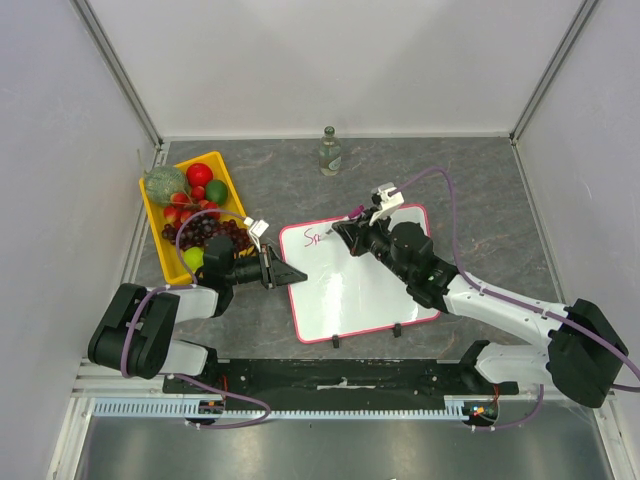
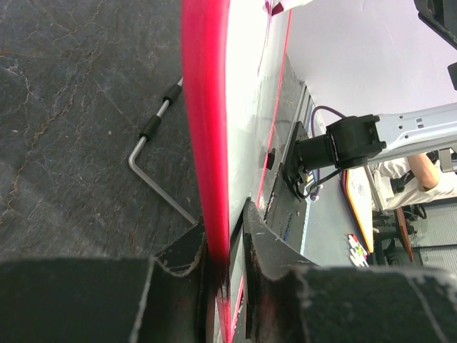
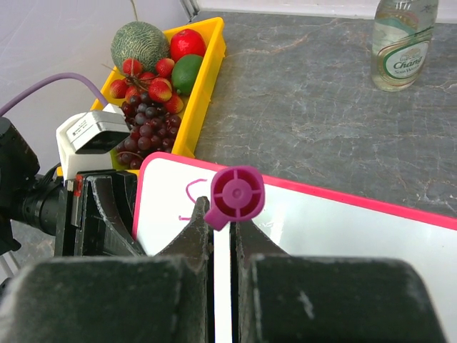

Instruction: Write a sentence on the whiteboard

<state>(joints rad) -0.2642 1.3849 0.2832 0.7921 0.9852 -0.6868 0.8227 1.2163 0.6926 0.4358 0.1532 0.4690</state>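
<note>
The whiteboard (image 1: pixel 350 290) stands at a slant at the table's centre, white with a pink-red rim. My left gripper (image 1: pixel 283 273) is shut on its left edge; the left wrist view shows the red rim (image 2: pixel 207 128) pinched between the jaws of that gripper (image 2: pixel 228 243). My right gripper (image 1: pixel 345 232) is over the board's top left and is shut on a magenta marker (image 3: pixel 234 196), seen end-on in the right wrist view. Of the sentence (image 1: pixel 316 238), only a first few pink strokes show, also seen beside the marker (image 3: pixel 191 200). The marker's tip is hidden.
A yellow tray (image 1: pixel 232 187) of fruit stands left of the board, close to the left arm. A glass bottle (image 1: pixel 329 151) stands at the back centre. A metal stand leg shows under the board's left edge. Two black clips (image 1: pixel 336 342) sit on the near rim.
</note>
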